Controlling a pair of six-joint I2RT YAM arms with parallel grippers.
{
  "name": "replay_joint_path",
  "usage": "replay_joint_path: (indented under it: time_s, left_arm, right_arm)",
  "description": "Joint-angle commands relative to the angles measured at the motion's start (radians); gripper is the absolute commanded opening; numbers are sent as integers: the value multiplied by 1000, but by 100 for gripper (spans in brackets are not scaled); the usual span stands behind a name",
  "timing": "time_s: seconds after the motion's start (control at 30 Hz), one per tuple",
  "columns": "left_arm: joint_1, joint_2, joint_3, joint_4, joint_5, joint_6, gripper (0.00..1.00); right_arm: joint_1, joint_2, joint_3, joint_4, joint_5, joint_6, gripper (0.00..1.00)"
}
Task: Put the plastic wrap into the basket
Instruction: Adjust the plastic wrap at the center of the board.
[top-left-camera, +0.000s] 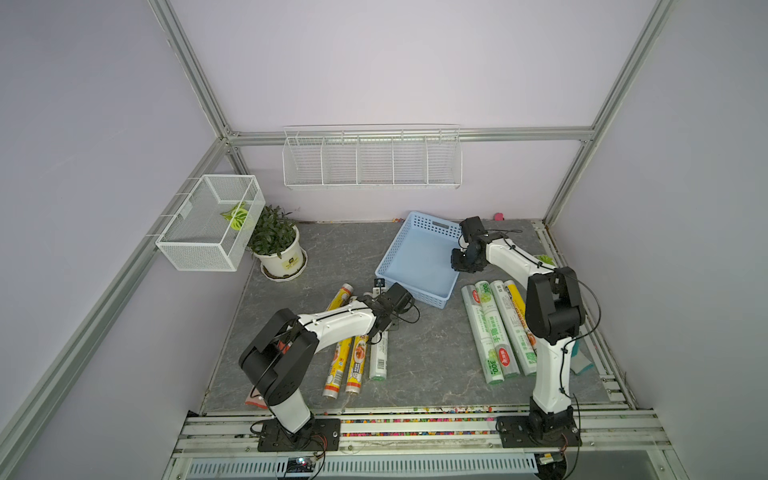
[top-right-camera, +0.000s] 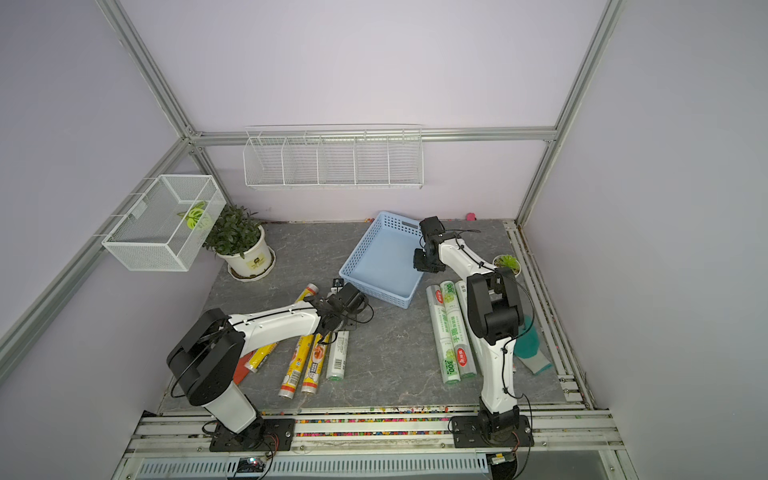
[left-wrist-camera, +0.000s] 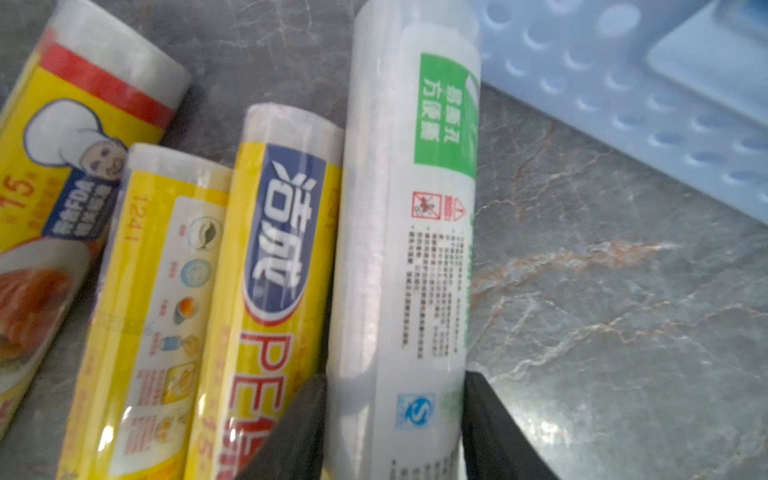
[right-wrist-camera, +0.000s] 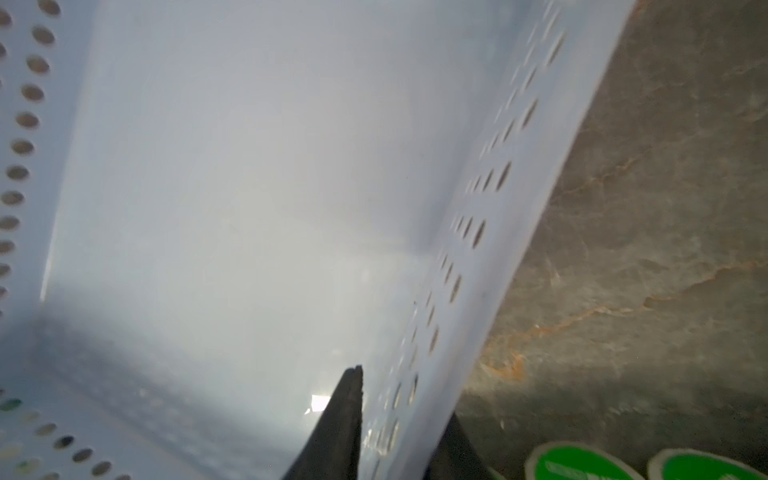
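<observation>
Overhead, a grey marbled counter (top-left-camera: 428, 353) carries a light-blue basket (top-left-camera: 415, 262) with perforated sides and two groups of plastic wrap rolls (top-left-camera: 482, 328). The basket sits toward the back of the counter, turned at a slant. Every roll in view lies outside it.

The left tool (top-left-camera: 385, 328) reaches down over the group by the left arm (top-left-camera: 340, 322): yellow rolls (top-left-camera: 357, 361) printed with food pictures, and one white roll (top-left-camera: 379, 359) with green print on the side of the group nearest the basket. Seen from the left wrist, two black fingers (left-wrist-camera: 299, 424) press against opposite sides of the white roll, so the tool is closed around it. That roll lies lengthwise just beside a yellow one; whether it is raised off the counter cannot be told.

The right tool (top-left-camera: 457, 268) is at the basket's long wall on the side of the right arm (top-left-camera: 550, 374). Seen from the right wrist, one black finger (right-wrist-camera: 340, 428) is inside the basket and its partner outside, with the perforated wall between them; the tool is partly open around that wall.

The second group (top-left-camera: 498, 336), mostly white rolls with green print, lies side by side next to the right arm, just in front of the basket's near corner. Two green roll ends (right-wrist-camera: 573, 463) show at the edge of the right wrist view.
</observation>
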Motion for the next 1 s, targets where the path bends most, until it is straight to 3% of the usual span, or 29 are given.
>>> replay_joint_path:
  time_s: [0.0, 0.43, 0.73, 0.87, 0.97]
  left_arm:
    - [5, 5, 2, -94, -24, 14, 40]
    - [5, -152, 6, -88, -3, 35, 53]
    - [6, -325, 14, -56, 39, 51, 66]
    - [5, -350, 9, 17, 125, 85, 70]
    - [6, -332, 22, 14, 118, 80, 70]
  right_arm:
    - [2, -65, -61, -122, 28, -142, 27]
    - [8, -217, -245, -111, 30, -316, 27]
    - [89, -298, -317, -149, 8, -241, 31]
    - [134, -333, -366, -156, 27, -214, 30]
    - [157, -348, -396, -176, 68, -182, 29]
